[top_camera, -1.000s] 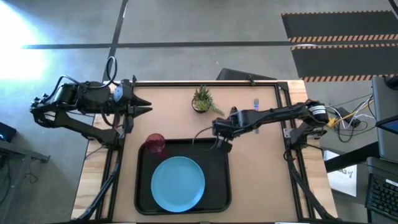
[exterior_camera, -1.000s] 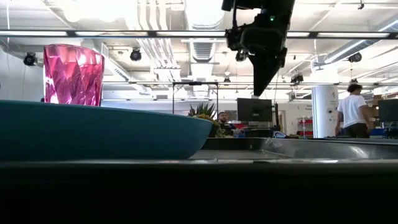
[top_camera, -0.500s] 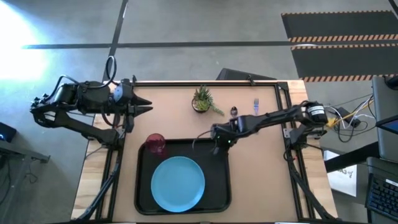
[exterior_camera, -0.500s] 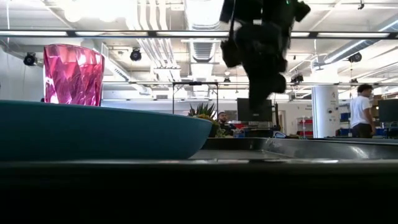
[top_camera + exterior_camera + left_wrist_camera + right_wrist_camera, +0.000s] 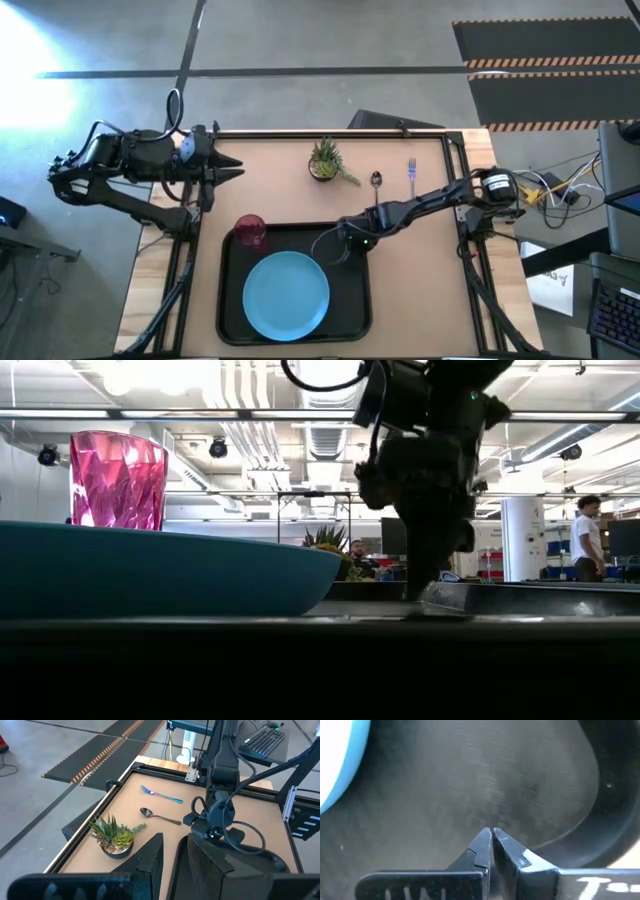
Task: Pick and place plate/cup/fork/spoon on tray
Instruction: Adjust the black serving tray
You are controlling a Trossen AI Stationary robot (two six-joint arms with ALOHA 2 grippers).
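The light-blue plate (image 5: 287, 293) lies flat inside the black tray (image 5: 232, 300). The red cup (image 5: 250, 231) stands upright at the tray's far left corner. The dark spoon (image 5: 376, 181) and the blue-handled fork (image 5: 411, 172) lie flat on the table beyond the tray, right of the plant. My right gripper (image 5: 347, 243) is shut and empty, low over the tray's far right corner, its tips (image 5: 491, 833) at the tray floor (image 5: 470, 780) beside the plate's edge (image 5: 340, 760). My left gripper (image 5: 238, 172) waits open above the table's far left. My right gripper's shut fingertips (image 5: 485, 840) point down at the bare tray floor, just inside the tray's far right corner. I cannot tell whether they touch the floor or stand just above it.
A small potted green plant (image 5: 325, 160) stands at the table's far middle. The tray's raised rim (image 5: 605, 815) curves close beside my right gripper. A person (image 5: 585, 538) stands in the room beyond the table. Bare tabletop lies right of the tray.
My right gripper has gone toward the table's near edge and a little left, and down into the tray's far right corner, staying shut. The arm has cleared the spoon, which now shows. Plate, cup, fork and spoon have not moved.
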